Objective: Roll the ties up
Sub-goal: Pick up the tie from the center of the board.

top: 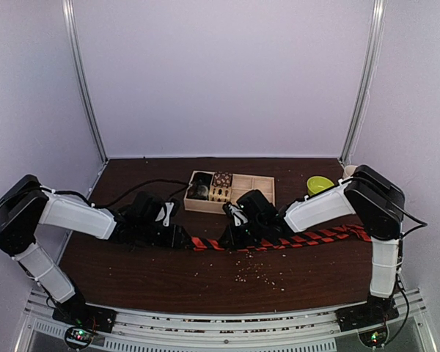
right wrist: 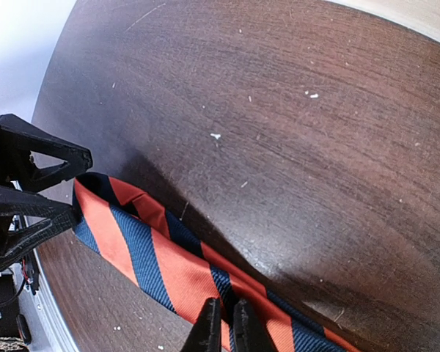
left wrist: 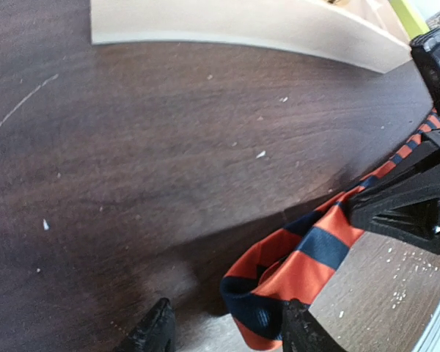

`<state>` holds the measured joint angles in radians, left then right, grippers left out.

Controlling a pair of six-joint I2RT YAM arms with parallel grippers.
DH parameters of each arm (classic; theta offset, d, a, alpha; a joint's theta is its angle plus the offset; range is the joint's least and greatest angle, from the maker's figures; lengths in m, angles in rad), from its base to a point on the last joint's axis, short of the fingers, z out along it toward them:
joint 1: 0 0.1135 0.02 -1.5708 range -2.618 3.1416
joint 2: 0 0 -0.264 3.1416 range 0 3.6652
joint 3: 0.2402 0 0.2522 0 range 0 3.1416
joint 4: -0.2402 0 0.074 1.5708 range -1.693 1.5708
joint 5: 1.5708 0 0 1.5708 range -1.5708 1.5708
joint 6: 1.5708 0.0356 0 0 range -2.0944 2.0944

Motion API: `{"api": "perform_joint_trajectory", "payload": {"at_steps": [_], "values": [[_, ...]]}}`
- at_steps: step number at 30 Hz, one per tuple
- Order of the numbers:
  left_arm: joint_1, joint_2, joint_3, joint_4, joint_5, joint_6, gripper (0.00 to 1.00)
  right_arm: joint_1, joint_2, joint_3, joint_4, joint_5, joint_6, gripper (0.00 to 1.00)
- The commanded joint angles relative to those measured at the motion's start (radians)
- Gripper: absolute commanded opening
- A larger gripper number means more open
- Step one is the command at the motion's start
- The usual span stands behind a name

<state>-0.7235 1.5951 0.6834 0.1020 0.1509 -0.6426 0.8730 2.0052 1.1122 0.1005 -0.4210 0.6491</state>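
Tie [right wrist: 154, 257] stretched along the counter [top: 169, 279], running from the middle out to the right edge, and both arms are down on its left end. This looks like the very start of the roll. In the left wrist view the tip of the fabric is doubled over on itself, one loose fold and no more.

The left tool [left wrist: 227, 331] stands open, fingers well apart. The folded tip lies against its right-hand finger with nothing clamped. The right tool [right wrist: 226, 323] is just beside it along the fabric, fingertips all but together and pinched down on the tie's stripes.

By my reading, the next move calls for the open tool to close on that fold and turn it over while the other keeps the length taut and straight. The cloth looks slippery and soft, so a loose first turn could spring flat again.

Around them, a wooden tray [top: 260, 198] sits just behind the arms. Small fabric rolls [top: 211, 189] fill its left compartments and the right ones look bare. A yellow-green bowl [top: 320, 185] stands at the back right, clear of the work. Crumbs [top: 253, 275] dot the counter in front of the tie, off its line. The real squeeze is the two tools themselves, very near each other, so there is little room to turn the fold.
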Motion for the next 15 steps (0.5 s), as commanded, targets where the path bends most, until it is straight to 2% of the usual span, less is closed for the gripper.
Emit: {"api": "perform_joint_trajectory", "payload": {"at_steps": [1,4,11,15], "values": [[0.009,0.032,0.023,0.019,0.031,-0.017,0.5,0.008,0.025,-0.005,-0.021,0.033,-0.015,0.09],[0.007,0.052,0.034,0.061,0.095,-0.01,0.42,0.008,0.027,-0.009,-0.018,0.036,-0.014,0.09],[-0.009,-0.01,0.043,0.132,0.166,0.026,0.1,0.01,0.03,-0.009,-0.015,0.034,-0.008,0.09],[-0.039,0.005,0.07,0.159,0.195,0.025,0.01,0.009,0.031,-0.001,-0.015,0.03,-0.009,0.09]]}}
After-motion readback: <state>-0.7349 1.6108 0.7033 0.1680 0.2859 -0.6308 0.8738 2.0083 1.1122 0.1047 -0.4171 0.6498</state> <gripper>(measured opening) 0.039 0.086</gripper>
